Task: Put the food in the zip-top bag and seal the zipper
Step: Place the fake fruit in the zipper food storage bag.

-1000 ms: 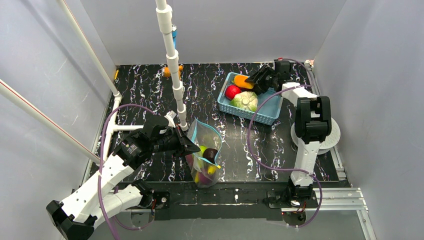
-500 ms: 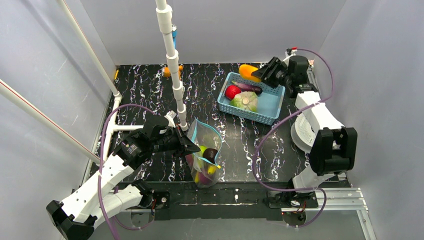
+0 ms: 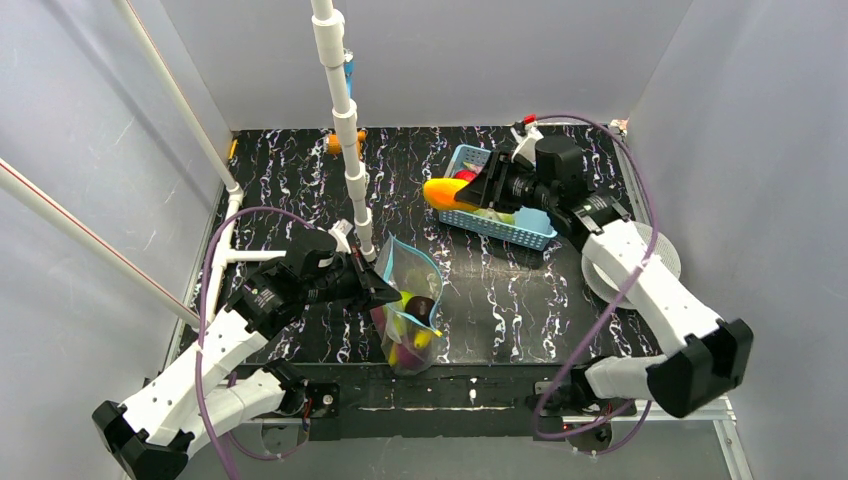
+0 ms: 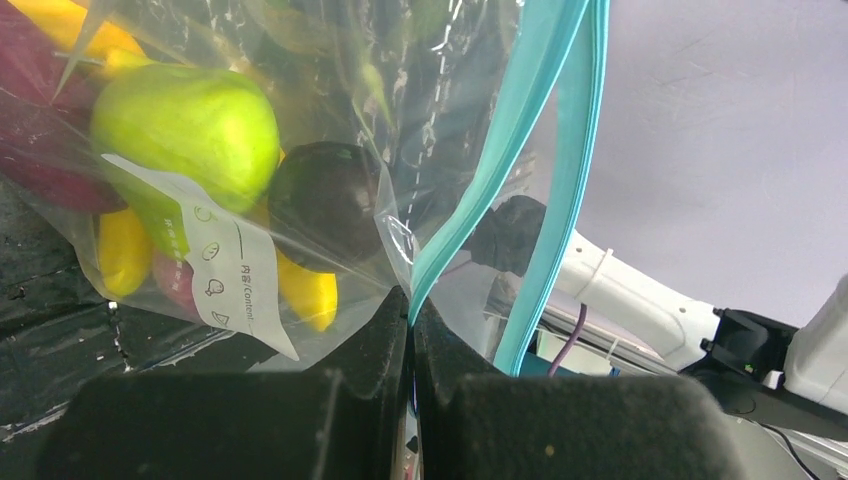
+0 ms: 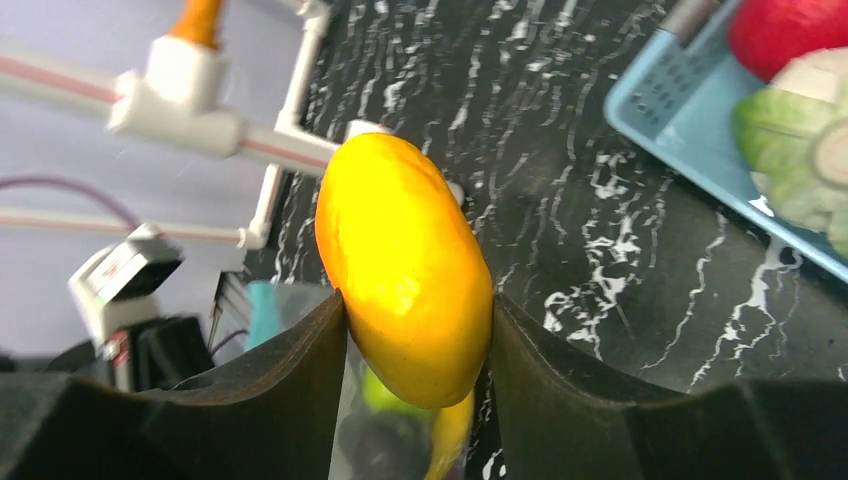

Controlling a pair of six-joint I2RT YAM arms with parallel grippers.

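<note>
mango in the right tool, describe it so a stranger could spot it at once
Find the black marbled table, then the blue basket at its far right. Just left of the basket, the right tool grips the mango above the table. It is smooth, oval and orange-yellow, unlike the red piece and green piece lying in the basket.

L gripper (image 3: pixel 386 290) pinched tight, arm raised; R gripper (image 3: pixel 468 191) clamping, arm extended fwd.

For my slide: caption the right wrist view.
Right gripper holds the orange mango, zip-top bag beyond, basket nearby.
</note>
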